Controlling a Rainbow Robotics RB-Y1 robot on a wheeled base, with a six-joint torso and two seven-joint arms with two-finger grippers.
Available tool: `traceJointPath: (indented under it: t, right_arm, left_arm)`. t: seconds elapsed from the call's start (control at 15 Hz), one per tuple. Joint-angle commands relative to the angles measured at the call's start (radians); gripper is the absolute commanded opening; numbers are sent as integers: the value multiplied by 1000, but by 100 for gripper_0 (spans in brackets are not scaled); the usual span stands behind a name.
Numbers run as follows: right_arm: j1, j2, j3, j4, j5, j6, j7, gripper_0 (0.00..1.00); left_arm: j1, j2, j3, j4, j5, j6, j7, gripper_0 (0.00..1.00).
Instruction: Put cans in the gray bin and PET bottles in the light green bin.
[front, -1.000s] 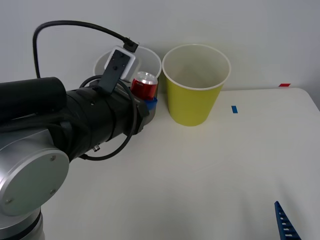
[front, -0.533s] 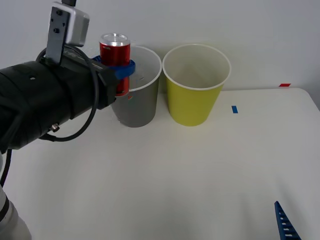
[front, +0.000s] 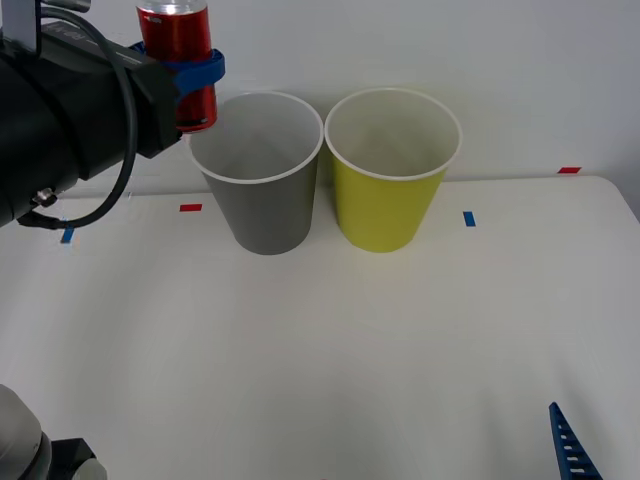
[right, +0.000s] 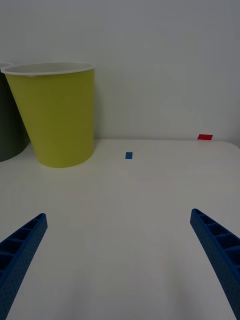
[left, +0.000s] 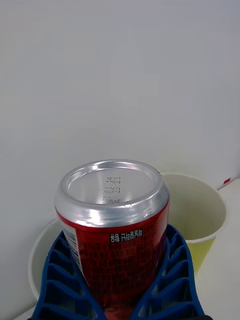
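Observation:
A shiny red can (front: 178, 55) with silver ends is held upright in my left gripper (front: 192, 72), whose blue fingers are shut around it, high up at the far left, above and just left of the gray bin (front: 262, 190). In the left wrist view the can (left: 114, 235) sits between the ribbed fingers (left: 172, 280), with the gray bin's rim (left: 35, 255) and the light green bin (left: 197, 220) below it. The light green bin (front: 390, 170) stands right beside the gray one. My right gripper (right: 120, 260) hangs open over the table's near right, the light green bin (right: 57, 115) ahead of it.
Both bins stand at the back of the white table (front: 350, 350), close to the wall. Small blue tape marks (front: 468, 218) and red tape marks (front: 190, 208) lie on the tabletop. A blue fingertip (front: 568, 448) of the right gripper pokes in at the front right.
My left arm has lifted the can up and to the left, from in front of the gray bin's mouth to well above its left rim. The right arm has not moved.

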Motion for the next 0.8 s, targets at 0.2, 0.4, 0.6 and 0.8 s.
traceJointPath:
  t: [0.2, 0.4, 0.6, 0.8]
  right_arm:
    - [0, 0, 0, 0, 0, 0, 0, 100]
    - [0, 0, 0, 0, 0, 0, 0, 100]
    - [0, 0, 0, 0, 0, 0, 0, 100]
    - [0, 0, 0, 0, 0, 0, 0, 100]
  left_arm:
    - [-80, 20, -7, 210, -23, -177, -4, 0]
    - [-82, 3, -54, 322, -78, -332, -18, 0]
    - [-83, -11, -99, 446, -125, -489, -41, 0]
    - [-83, -40, -152, 562, -139, -628, -59, 0]
